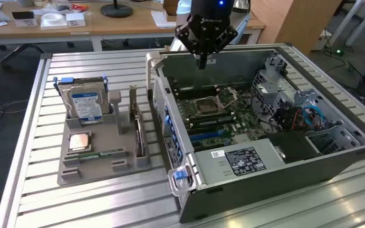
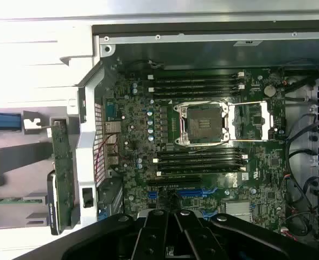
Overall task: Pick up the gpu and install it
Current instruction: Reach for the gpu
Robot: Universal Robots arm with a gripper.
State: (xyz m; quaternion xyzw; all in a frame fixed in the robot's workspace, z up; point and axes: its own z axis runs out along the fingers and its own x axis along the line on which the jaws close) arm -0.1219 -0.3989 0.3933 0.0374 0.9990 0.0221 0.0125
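Observation:
The gpu (image 1: 137,133) is a thin dark card standing on edge in the grey holder (image 1: 116,138), on the side nearest the open computer case (image 1: 265,164). The wrist view looks down on the gpu (image 2: 62,168) edge-on, beside the case's rear wall. My gripper (image 1: 200,64) hangs above the far end of the case, over the motherboard (image 1: 217,116), well apart from the card. Its fingers (image 2: 160,230) are shut with nothing between them.
The holder also carries a silver hard drive (image 1: 86,104) standing upright, a CPU (image 1: 80,141) and a green RAM stick (image 1: 100,154). On the motherboard are an open CPU socket (image 2: 203,122) and blue expansion slots (image 2: 195,192). Everything rests on a slatted metal table (image 1: 74,204).

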